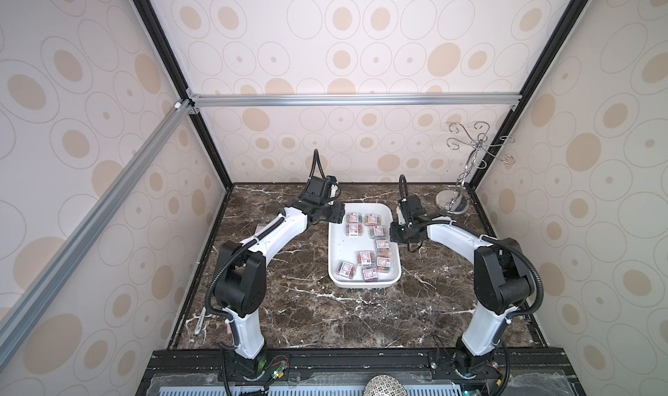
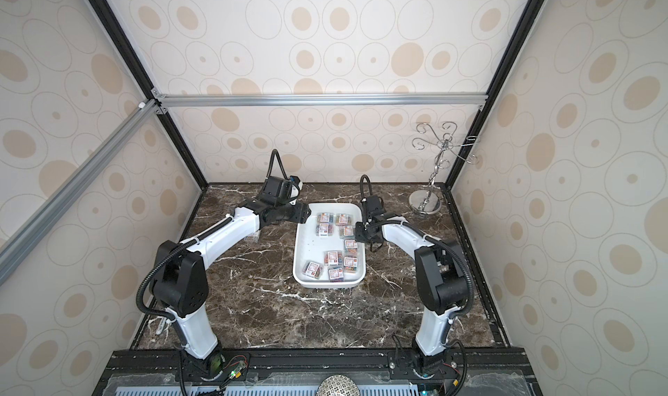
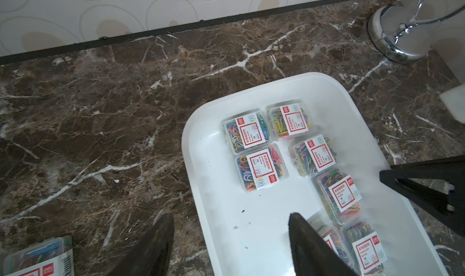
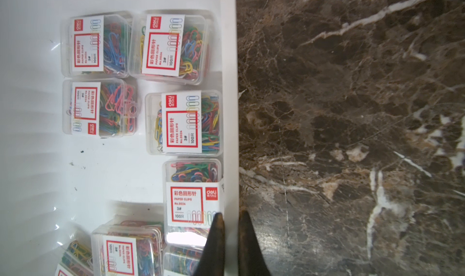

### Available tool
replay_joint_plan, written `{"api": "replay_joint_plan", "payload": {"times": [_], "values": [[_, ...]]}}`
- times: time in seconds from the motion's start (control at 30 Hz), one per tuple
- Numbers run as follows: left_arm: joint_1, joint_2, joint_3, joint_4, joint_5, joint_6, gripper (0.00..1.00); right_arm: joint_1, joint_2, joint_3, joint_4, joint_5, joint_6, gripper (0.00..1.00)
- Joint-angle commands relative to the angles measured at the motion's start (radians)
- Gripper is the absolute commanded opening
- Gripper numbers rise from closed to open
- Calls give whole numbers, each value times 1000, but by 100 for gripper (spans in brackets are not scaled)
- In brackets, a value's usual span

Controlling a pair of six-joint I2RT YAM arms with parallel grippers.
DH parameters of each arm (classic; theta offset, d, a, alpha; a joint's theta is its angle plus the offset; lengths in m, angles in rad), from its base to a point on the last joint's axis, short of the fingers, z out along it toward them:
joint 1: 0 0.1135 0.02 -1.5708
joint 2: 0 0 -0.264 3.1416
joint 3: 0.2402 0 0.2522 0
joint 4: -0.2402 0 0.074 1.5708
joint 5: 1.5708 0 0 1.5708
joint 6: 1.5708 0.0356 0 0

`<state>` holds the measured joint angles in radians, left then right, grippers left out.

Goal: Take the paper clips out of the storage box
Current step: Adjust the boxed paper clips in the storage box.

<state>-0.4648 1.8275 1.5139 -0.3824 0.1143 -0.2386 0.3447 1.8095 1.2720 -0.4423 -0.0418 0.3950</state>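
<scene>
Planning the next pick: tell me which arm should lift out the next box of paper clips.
Left. The left claw is open and empty near the far paper clips; the right claw is shut astride the rim of the storage box, apparently steadying it.

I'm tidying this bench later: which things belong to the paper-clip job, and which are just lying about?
Job:
- paper clip boxes
- storage box
- clip box already outside it

Lying about:
- chrome hook stand
- white pen-like object
</scene>
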Motion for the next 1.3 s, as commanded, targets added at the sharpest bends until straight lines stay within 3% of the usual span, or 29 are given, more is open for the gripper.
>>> {"api": "replay_joint_plan", "payload": {"times": [0.0,0.47,0.77,1.27], "values": [[-26,38,65,-15,7,3,72,-14,36,-12,-2,11,-19,0],[-123,289,299,-144,-100,-27,75,-15,21,-36,-3,2,-25,0],[-124,410,375,-188,-68,-9,76,-14,17,-51,4,0,-18,0],[-75,475,410,-193,30,9,78,-15,-5,-75,1,18,-12,0]]}}
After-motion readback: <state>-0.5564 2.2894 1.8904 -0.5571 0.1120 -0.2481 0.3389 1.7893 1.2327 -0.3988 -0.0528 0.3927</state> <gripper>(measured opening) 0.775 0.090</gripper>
